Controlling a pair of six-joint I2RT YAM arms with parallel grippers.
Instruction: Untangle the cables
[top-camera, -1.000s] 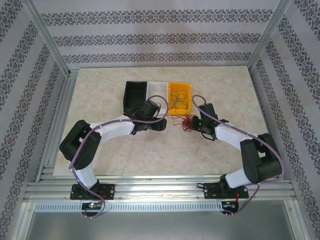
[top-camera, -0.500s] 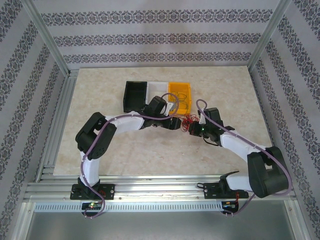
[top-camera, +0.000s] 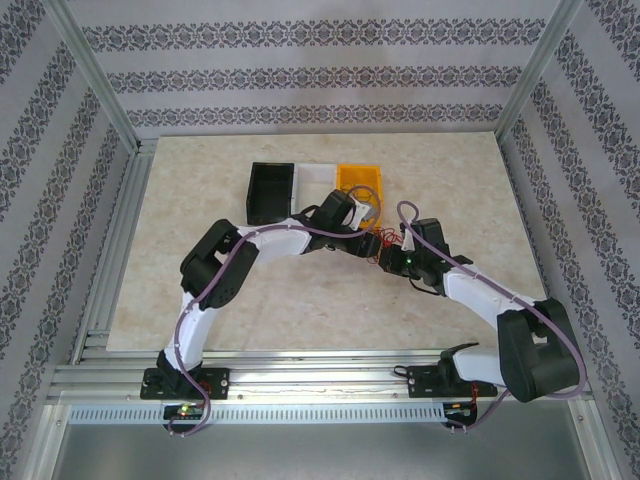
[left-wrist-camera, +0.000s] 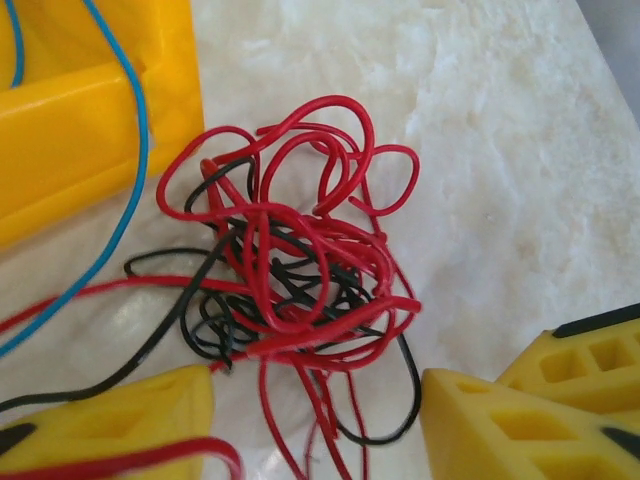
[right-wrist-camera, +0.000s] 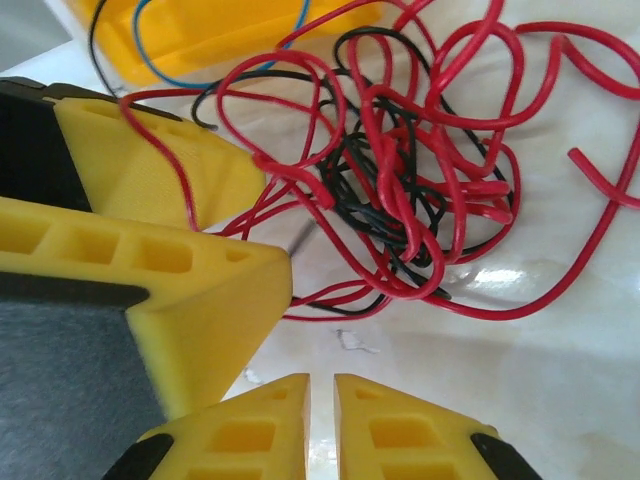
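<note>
Cables (left-wrist-camera: 300, 290): one knot of red and black wire on the marble table (top-camera: 200, 200), just in front of the yellow bin (top-camera: 360, 178), between the two grippers. Reds loop over and through the blacks, and the black strands sit mostly in the core. One red end (right-wrist-camera: 600, 180) sticks out free on the far side in the right wrist view.

Blue wire (left-wrist-camera: 135, 150) comes out over the yellow bin's wall and runs down past the knot's edge. Can't tell whether it's actually caught in the knot.

Left gripper (left-wrist-camera: 318, 400): jaws apart at a medium gap, low over the table, straddling the near edge of the knot. Several red strands and one black loop lie in the gap between the fingers. One red strand (left-wrist-camera: 150, 460) runs across the top of one of its fingers. Looks draped rather than pinched, but the frame edge cuts it off. Nothing clamped.

Right gripper (right-wrist-camera: 322, 385): jaws almost together, with only a thin slit and nothing in it. Tips sit just short of the knot, apart from the wire, bare table under them. It's right beside the left gripper's fingers (right-wrist-camera: 160, 180).

Top view: both arms reach in and meet at the knot. Black bin (top-camera: 270, 192) and white bin (top-camera: 316, 180) stand in a row with the yellow one, left of it.
</note>
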